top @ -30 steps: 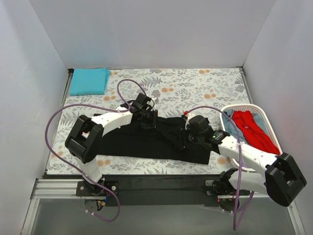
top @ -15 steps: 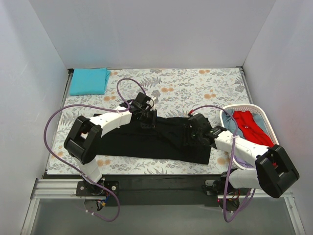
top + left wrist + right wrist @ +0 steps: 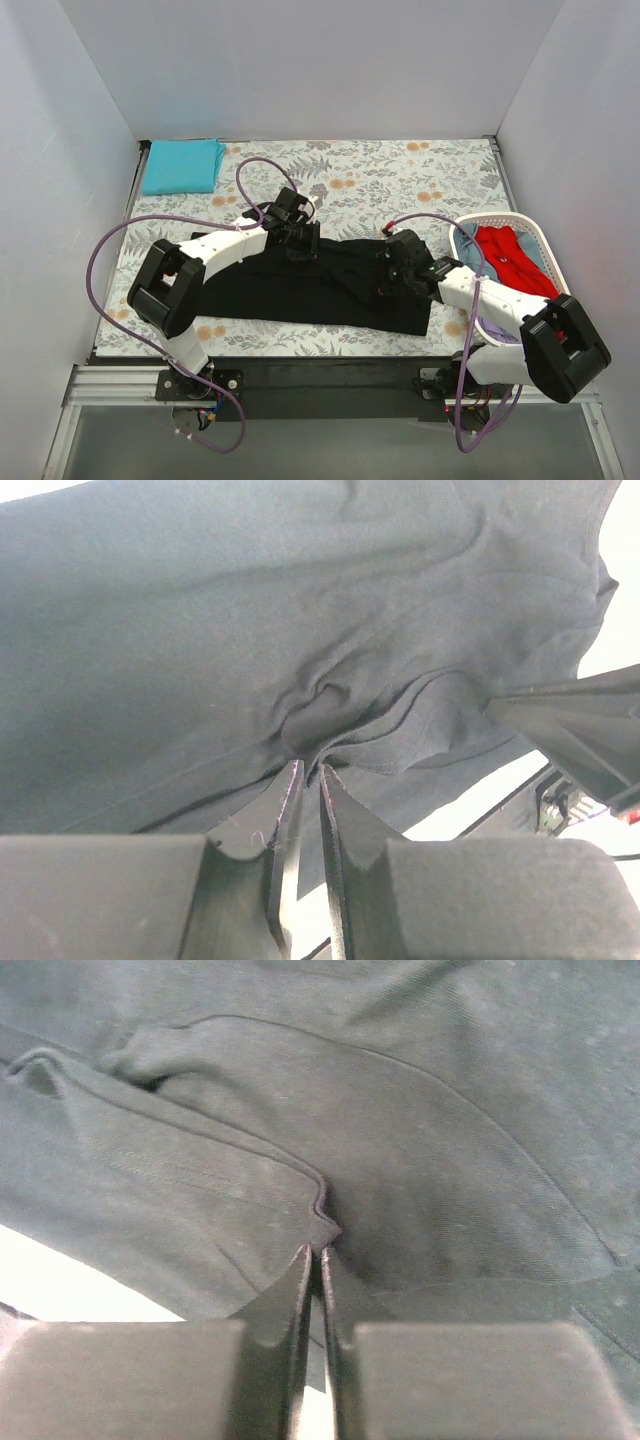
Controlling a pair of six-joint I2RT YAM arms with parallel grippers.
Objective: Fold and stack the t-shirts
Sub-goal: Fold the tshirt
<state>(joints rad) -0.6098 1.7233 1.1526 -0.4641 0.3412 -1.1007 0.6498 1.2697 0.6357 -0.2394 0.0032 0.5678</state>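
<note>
A large black t-shirt [image 3: 300, 285] lies spread across the front of the table. My left gripper [image 3: 298, 240] sits at its far edge, nearly shut above the black t-shirt [image 3: 320, 710]; the left gripper's tips hover over the cloth. My right gripper [image 3: 392, 272] is over the shirt's right part, shut on a ridge of the black t-shirt [image 3: 330, 1140]; the right gripper [image 3: 316, 1252] nips the hem edge. A folded teal t-shirt [image 3: 182, 165] lies at the far left corner. A red t-shirt [image 3: 515, 265] and a light-blue one [image 3: 472, 262] lie in the basket.
A white plastic laundry basket [image 3: 545, 240] stands at the right edge of the table. The floral table covering [image 3: 400, 180] shows behind the black shirt. Grey walls close in the left, right and back sides.
My right gripper has come down a little onto the shirt and closed on its edge. The left gripper has stayed nearly shut in place.
</note>
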